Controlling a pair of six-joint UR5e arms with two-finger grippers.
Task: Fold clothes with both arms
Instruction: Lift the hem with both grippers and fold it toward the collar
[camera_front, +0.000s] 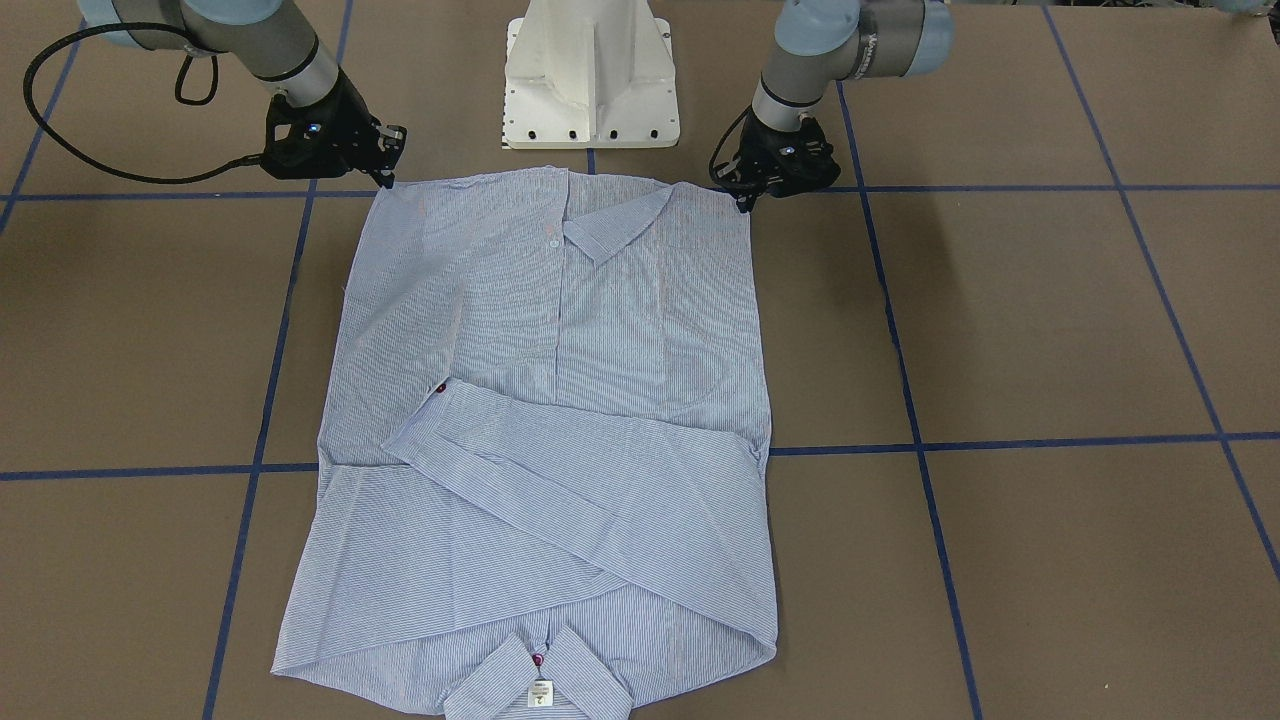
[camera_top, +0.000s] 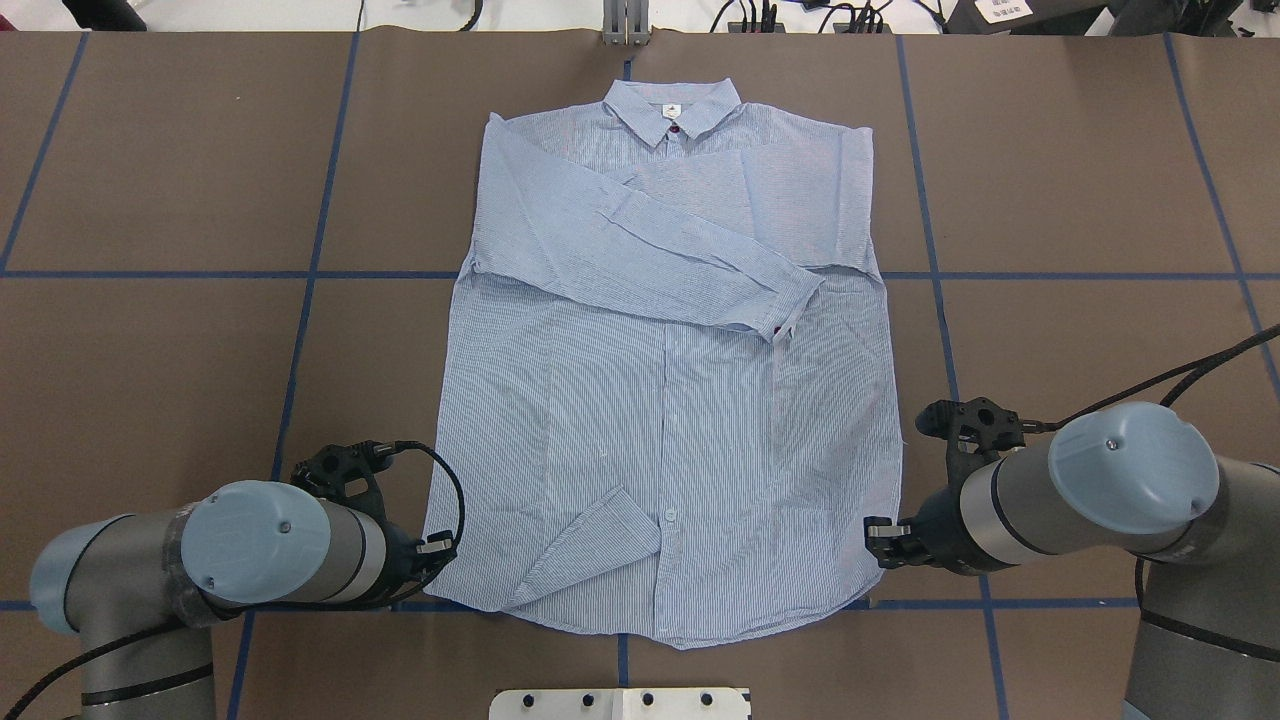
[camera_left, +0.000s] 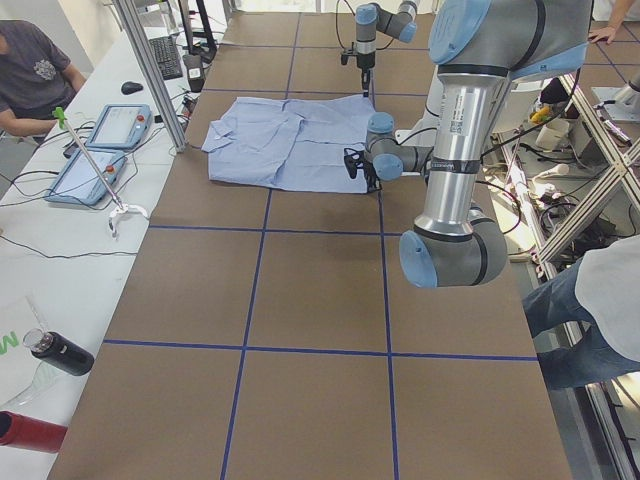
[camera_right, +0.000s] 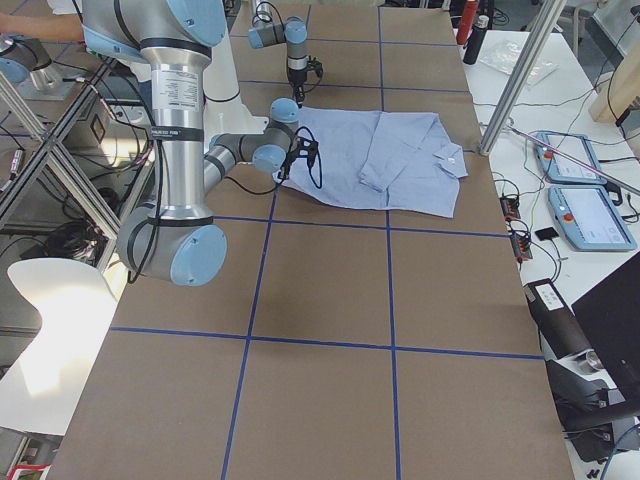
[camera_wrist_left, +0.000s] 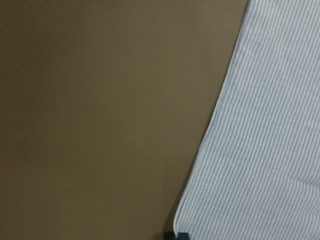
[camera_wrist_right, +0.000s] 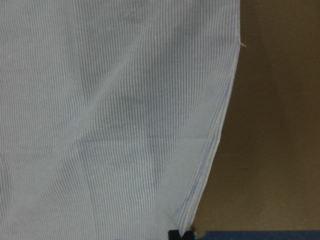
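Note:
The blue-and-white striped shirt (camera_top: 670, 400) lies flat, front up, with its collar (camera_top: 672, 105) at the far side. One sleeve (camera_top: 700, 270) is folded across the chest. A small hem flap (camera_top: 590, 545) is turned up near the robot. My left gripper (camera_top: 440, 555) sits at the near left hem corner; in the left wrist view its tips (camera_wrist_left: 176, 235) are together at the shirt's edge. My right gripper (camera_top: 880, 535) sits at the near right hem corner; its tips (camera_wrist_right: 180, 234) are together on the hem. In the front-facing view both grippers (camera_front: 745, 203) (camera_front: 387, 182) touch the corners.
The white pedestal base (camera_front: 590, 80) stands just behind the hem, between the arms. The brown table with blue tape lines (camera_top: 200, 274) extends on both sides. Operators (camera_left: 30, 70), tablets (camera_left: 115, 125) and bottles (camera_left: 55, 352) are beside the table's end.

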